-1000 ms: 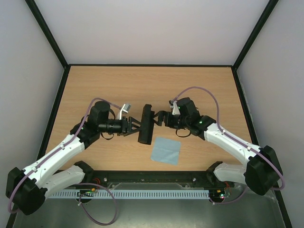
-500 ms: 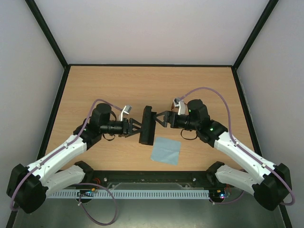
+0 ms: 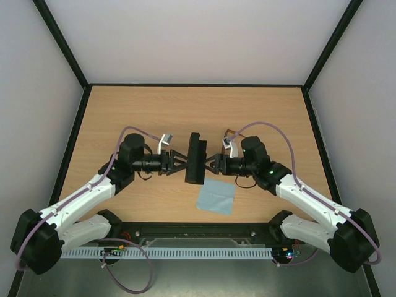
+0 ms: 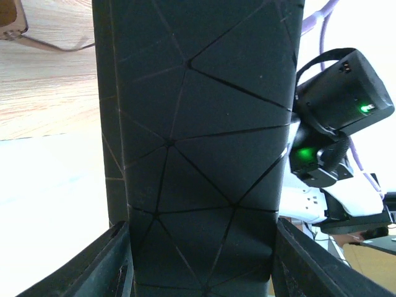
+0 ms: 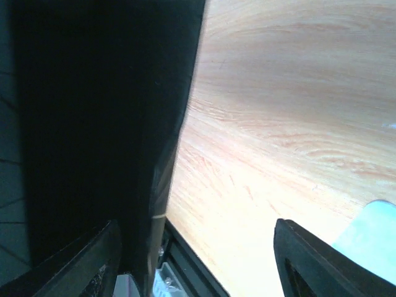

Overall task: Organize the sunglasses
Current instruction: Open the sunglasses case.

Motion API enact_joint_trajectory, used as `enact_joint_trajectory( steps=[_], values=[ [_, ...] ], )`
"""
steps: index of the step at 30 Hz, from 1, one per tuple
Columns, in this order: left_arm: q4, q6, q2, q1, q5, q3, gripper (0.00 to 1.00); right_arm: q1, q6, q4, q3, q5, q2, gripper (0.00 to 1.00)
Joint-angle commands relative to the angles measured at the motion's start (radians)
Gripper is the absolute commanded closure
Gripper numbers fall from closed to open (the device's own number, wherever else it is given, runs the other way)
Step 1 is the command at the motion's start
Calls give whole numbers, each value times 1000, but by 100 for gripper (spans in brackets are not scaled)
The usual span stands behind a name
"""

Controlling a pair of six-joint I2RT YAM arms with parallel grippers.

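Sunglasses lie on wooden table; left pincer clamps black case, right pincer apart.

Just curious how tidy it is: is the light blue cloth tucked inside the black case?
No, the light blue cloth lies flat in the open on the table, beside the black case.

sunglasses mostly cut off at the view's top-left corner.

A black faceted case on edge, perhaps clear of the wooden table; light blue cloth near it.
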Motion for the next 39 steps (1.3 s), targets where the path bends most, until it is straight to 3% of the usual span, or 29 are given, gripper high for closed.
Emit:
enact_joint_trajectory(
  steps=[1, 6, 15, 18, 20, 22, 24, 29, 33, 39],
  values=[
    [91, -28, -7, 6, 32, -14, 67, 3, 32, 112, -39, -79, 11, 34],
    [130, -50, -11, 7, 35, -33, 67, 3, 59, 185, -40, -129, 42, 46],
    [233, -104, -7, 32, 35, -71, 67, 2, 69, 213, -16, -176, 101, 87],
    [269, -126, -5, 60, 40, -88, 62, 3, 46, 177, 9, -168, 126, 98],
    [267, -126, -5, 82, 45, -93, 57, 3, 26, 140, 34, -147, 136, 99],
    [256, -123, -9, 125, 54, -101, 45, 3, -4, 85, 69, -122, 148, 99],
    [218, -96, -18, 177, 70, -106, 41, 3, -57, 2, 130, -74, 175, 99],
    [-44, 53, -64, 366, 72, -108, 15, 3, -207, -248, 322, 93, 304, 99],
    [-186, 133, -92, 457, 41, -121, 14, 3, -299, -421, 483, 261, 461, 99],
    [-285, 196, -108, 462, -12, -133, 17, 43, -401, -626, 764, 551, 756, 99]
  ],
)
